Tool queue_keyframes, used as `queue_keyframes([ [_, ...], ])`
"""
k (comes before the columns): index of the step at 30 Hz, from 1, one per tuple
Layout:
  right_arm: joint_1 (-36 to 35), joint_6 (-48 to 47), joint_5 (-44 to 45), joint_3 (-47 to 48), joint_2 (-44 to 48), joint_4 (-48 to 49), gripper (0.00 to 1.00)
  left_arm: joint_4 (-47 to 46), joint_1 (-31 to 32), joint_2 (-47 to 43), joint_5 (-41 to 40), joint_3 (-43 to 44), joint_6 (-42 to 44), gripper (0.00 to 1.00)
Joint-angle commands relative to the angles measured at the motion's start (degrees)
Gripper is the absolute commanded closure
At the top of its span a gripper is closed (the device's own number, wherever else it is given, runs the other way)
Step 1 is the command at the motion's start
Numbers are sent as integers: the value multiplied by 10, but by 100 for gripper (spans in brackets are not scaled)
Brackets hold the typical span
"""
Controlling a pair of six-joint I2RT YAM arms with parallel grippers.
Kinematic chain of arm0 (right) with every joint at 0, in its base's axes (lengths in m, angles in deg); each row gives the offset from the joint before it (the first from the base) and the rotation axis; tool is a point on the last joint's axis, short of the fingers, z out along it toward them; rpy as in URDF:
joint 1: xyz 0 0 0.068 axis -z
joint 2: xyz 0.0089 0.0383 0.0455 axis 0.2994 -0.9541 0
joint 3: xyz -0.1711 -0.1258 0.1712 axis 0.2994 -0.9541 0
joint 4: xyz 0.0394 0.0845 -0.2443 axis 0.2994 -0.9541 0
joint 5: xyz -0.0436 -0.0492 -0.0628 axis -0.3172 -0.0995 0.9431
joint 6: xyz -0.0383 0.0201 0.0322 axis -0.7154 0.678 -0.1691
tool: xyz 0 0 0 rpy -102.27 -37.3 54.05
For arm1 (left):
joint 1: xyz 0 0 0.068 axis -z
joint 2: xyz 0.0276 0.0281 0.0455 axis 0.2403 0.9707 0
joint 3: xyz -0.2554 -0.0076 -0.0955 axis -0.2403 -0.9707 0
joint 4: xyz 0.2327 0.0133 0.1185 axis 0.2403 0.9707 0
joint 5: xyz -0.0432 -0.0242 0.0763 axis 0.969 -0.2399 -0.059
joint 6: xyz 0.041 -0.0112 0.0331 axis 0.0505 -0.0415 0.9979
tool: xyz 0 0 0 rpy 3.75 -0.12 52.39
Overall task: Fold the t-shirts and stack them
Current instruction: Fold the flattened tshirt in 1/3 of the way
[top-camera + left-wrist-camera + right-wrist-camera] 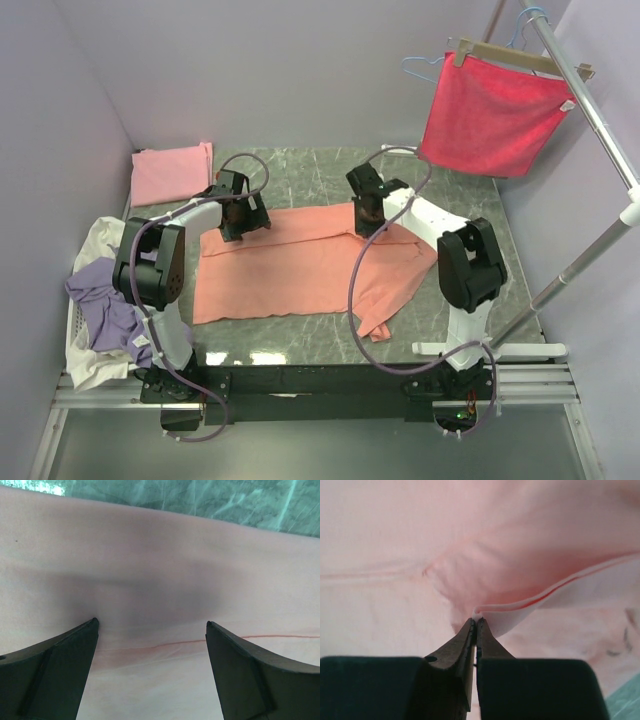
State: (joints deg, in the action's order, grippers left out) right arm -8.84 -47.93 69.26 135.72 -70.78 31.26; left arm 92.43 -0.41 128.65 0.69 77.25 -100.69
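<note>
At the near left, at about 8 o'clock of the counter (310,175), the lavender shirt (105,300) and the cream shirt (100,240) lie in a loose heap, not yet folded. The salmon-orange shirt (290,265) is spread in the middle, flat on its left part. Toward 5 o'clock its right part is bunched, with a sleeve (385,305) turned out. The right arm's cable (352,290) loops above this bunched part, and I judge it could catch or drag the cloth if the arm swings wide. At the far edge of this shirt, the left hand (152,623) hovers close over the fabric with its fingers wide apart and holds nothing. The right hand (476,619) is closed on a thin lip of the salmon cloth, only at the very tips. It seems to be a single hem layer, but the view is too close to be sure. The main risk comes from here: if the right hand lifts or pulls alone, the small pinch may slip, or the shirt may slide askew because the left side is not held. A fold made over the bunched part would also lock in wrinkles. Farther, at 11 o'clock, the light pink shirt (172,172) lies folded. At 1 o'clock a crimson cloth (492,112) hangs well apart from the work.
</note>
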Motion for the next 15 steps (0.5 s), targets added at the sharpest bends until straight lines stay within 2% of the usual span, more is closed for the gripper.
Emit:
queue_keyframes([
  [1,-25,67,16,-79,53,5,95,-18,3,8,17,-4,14,7],
  [3,-38,94,17,-120,74,2,96,-18,3,10,19,-3,14,7],
  [7,-66,116,-9,-183,115,20,46,-21,3,16,24,-6,15,7],
  [12,-78,120,50,-195,190,13,40,-22,3,20,24,-6,14,7],
  [13,-72,117,85,-194,200,13,38,-23,3,18,24,-6,14,7],
  [15,-37,99,92,-189,213,30,39,-25,3,15,25,-7,13,7],
])
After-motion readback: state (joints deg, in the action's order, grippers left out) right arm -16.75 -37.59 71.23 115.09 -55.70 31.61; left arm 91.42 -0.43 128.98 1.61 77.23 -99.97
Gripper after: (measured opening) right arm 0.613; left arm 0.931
